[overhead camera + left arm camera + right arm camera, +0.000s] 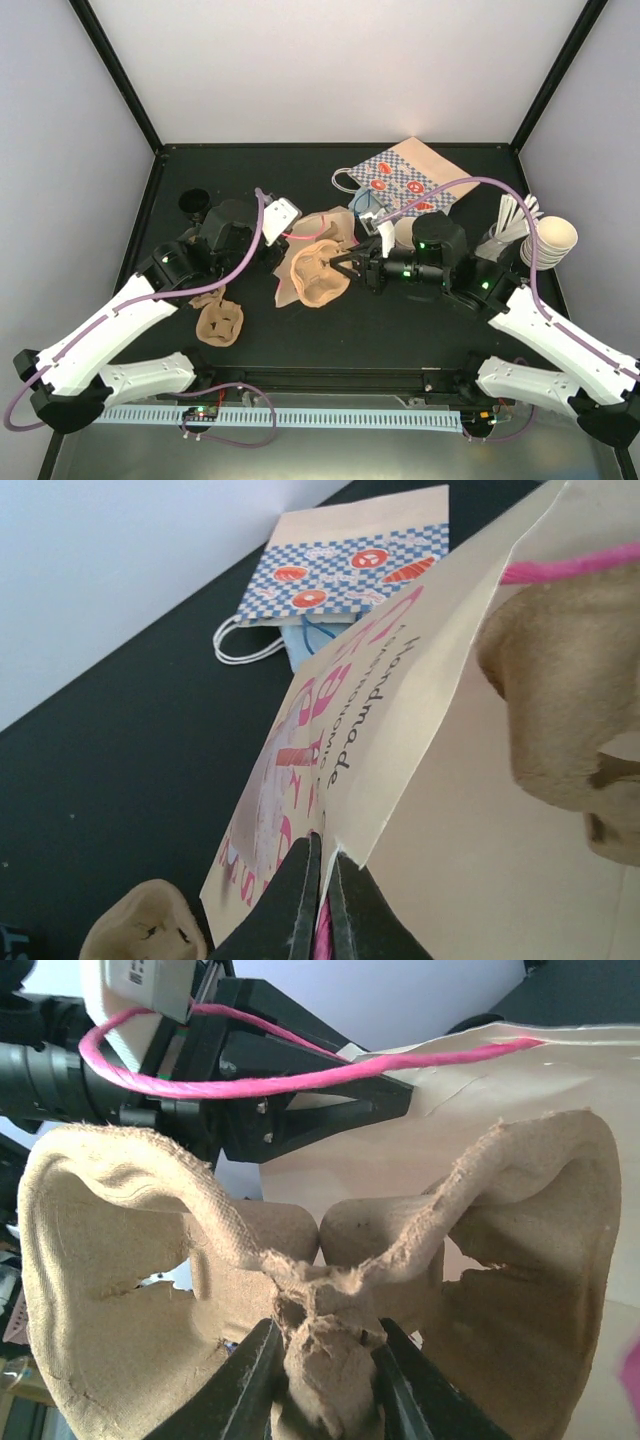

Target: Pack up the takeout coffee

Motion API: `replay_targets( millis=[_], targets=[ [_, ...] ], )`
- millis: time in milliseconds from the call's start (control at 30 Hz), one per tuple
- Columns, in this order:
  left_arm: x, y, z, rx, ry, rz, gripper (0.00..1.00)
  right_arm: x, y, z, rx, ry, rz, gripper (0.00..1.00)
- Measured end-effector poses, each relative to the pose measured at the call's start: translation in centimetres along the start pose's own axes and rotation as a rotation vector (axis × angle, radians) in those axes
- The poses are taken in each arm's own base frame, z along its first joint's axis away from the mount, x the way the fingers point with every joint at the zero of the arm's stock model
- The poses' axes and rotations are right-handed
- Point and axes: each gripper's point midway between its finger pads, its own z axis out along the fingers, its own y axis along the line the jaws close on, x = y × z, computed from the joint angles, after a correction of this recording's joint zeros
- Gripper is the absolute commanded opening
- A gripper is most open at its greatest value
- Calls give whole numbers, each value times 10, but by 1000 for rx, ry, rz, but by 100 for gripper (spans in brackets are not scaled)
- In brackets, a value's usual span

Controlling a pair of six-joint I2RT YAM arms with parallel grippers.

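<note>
Pinching pink-print bag [400,740]: left fingers [290,900] closed | right fingers [245,1380] clamp pulp carrier [320,1260] (at bag mouth)

Black matte worktop [400,330], closed in on three sides by plain white walls [340,70]. Black posts [115,75] slanting up from both back corners. Along the near edge, a white slotted rail [330,417] above a grey metal strip [330,455]. Soft, even light, with faint shadows.

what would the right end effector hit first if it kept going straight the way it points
Gripping the pulp cup carrier, the right end effector points at the paper bag pinched by the left end effector; the bag's wall likely comes first, though depth is unclear.
</note>
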Motion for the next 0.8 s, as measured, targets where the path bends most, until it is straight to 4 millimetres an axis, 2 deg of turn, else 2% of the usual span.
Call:
replay_targets(
  millis=[300,500,633,800],
  targets=[
    [9,-14,17,66,57,17,2,18,-22,16,76,91,10,25],
    [12,-17,19,77,70,19,2,21,-30,15,122,104,13,25],
    [17,-18,24,81,95,22,2,20,-28,12,119,95,19,26],
    [18,-19,26,84,105,23,2,2,-15,-2,92,11,38,26]
  ],
)
